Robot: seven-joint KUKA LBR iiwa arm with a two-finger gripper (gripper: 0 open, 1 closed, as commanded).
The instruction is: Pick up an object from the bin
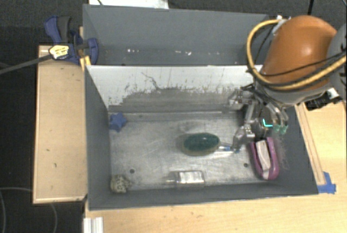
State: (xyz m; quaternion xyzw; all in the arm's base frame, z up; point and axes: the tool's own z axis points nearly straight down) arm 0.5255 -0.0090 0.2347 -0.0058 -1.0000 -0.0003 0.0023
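Note:
My gripper (245, 132) hangs low in the right part of the bin, under the arm's orange cover. Just below it, on its right, a purple and white oblong thing (265, 159) lies against the bin's right wall. To its left rests a dark green oval thing (200, 143), on the floor near the middle. A thin clear stick with a blue tip (226, 149) lies between the green oval and the gripper, close to the gripper's lower end. I see nothing held in the gripper.
A clear, silvery packet (187, 176) lies near the front wall. A small brownish ball (119, 185) sits in the front left corner, and a blue scrap (116, 121) lies at the back left. The arm's cover and cables overhang the bin's right back corner.

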